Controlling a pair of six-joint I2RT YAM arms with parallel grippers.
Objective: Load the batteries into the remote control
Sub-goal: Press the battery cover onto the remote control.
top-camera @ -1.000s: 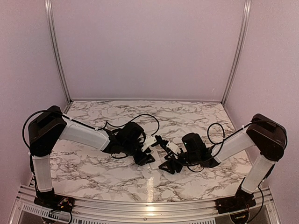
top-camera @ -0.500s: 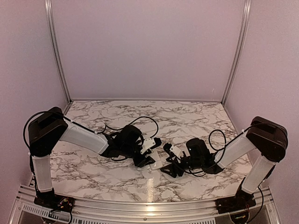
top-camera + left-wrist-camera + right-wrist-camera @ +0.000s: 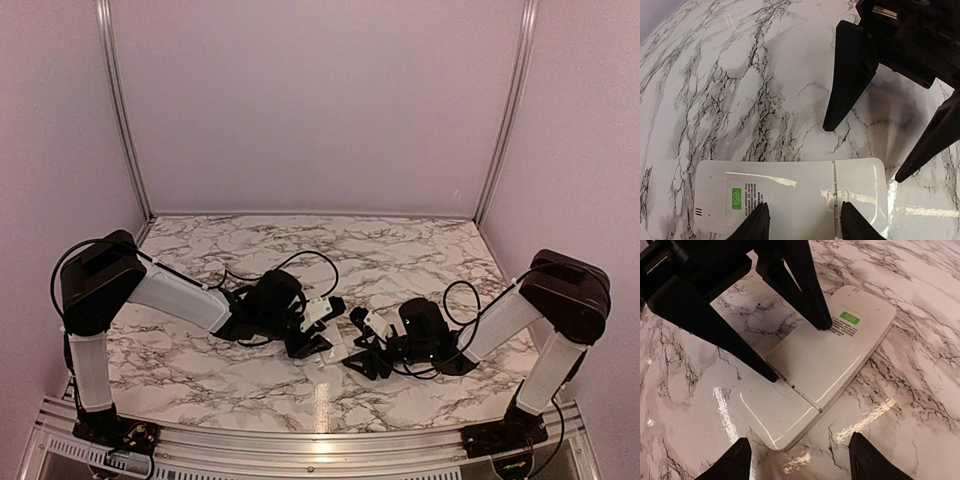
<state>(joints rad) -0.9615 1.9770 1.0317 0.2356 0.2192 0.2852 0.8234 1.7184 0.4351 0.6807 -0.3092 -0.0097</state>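
Observation:
The remote control (image 3: 790, 195) (image 3: 815, 365) (image 3: 336, 348) lies back up on the marble table, showing a green ECO label and a shut battery cover (image 3: 860, 190) (image 3: 770, 410) at one end. My left gripper (image 3: 802, 220) (image 3: 314, 343) is open, both fingertips down on the remote's flat back, one near the label and one at the cover seam. My right gripper (image 3: 801, 460) (image 3: 362, 360) is open and faces it, its tips low over the table just off the cover end, apart from the remote. The batteries are out of view.
Marble table (image 3: 200, 360) with pale walls and metal posts (image 3: 120, 110) around it. Black cables (image 3: 320, 262) loop behind both wrists. The two grippers point at each other with little room between them; the right gripper's fingers (image 3: 850, 70) hang just beyond the remote.
Both wrists have barely moved. The jaws of each gripper stand a little narrower. The remote has hardly moved.

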